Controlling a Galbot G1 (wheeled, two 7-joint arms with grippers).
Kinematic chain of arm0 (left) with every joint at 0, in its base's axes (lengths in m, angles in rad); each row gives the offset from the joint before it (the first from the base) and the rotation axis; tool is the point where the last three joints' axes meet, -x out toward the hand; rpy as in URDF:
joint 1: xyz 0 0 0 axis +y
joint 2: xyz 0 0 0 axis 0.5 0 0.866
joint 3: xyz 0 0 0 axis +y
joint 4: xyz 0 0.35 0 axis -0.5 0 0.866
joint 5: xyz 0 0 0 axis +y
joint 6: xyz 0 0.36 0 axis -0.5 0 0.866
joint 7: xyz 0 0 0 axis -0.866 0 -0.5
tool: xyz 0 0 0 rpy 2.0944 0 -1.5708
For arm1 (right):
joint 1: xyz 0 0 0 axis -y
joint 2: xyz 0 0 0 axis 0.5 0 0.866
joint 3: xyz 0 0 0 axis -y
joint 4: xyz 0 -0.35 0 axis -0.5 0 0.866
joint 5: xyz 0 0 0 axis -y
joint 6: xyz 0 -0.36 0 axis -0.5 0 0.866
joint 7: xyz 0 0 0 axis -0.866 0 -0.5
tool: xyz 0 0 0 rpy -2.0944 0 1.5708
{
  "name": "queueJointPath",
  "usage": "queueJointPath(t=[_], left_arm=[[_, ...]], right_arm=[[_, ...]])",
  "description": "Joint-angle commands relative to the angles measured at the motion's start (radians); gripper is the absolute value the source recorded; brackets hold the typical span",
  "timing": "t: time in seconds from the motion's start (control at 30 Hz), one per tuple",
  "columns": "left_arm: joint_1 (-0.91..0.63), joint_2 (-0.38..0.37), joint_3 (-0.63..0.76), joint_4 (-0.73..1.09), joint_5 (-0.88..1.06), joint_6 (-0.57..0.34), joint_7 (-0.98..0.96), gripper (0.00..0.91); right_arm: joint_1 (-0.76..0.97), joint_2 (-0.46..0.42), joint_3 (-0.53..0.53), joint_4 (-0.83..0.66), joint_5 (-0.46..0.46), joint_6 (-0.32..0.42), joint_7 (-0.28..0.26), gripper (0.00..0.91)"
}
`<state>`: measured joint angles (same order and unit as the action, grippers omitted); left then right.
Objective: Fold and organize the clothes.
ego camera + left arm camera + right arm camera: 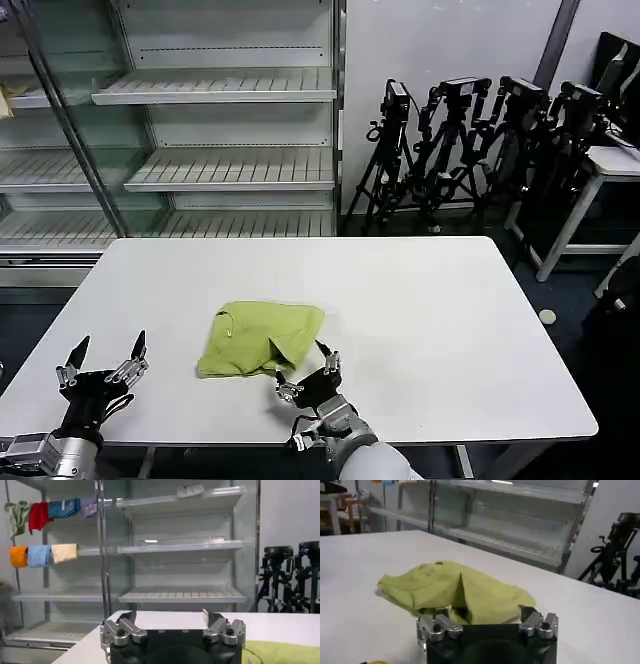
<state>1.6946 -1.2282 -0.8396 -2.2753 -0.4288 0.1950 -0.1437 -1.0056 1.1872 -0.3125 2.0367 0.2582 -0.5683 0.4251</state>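
The shirt (262,340) is folded over itself, so its sleeves and underside are hidden, and in the left wrist view only a corner of it (280,652) shows before the edge cuts it off. Both arms run out of the head view at the bottom. The tripods (470,150) (a dark tangle) cannot be counted.
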Motion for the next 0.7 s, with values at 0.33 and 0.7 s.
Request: queueJointPath(t=[0.33,0.7], left_arm=[[-0.008,0.003,0.008,0.008,-0.004,-0.001,-0.002,0.907],[-0.013,0.011,0.010,0.011,-0.008,0.000,-0.002,0.907]], right_arm=[[-0.018,-0.008,0.023,-0.012,0.008,-0.003,0.077,0.252],[-0.052,-0.028,0.031,-0.006,0.003,-0.007,0.072,0.000]])
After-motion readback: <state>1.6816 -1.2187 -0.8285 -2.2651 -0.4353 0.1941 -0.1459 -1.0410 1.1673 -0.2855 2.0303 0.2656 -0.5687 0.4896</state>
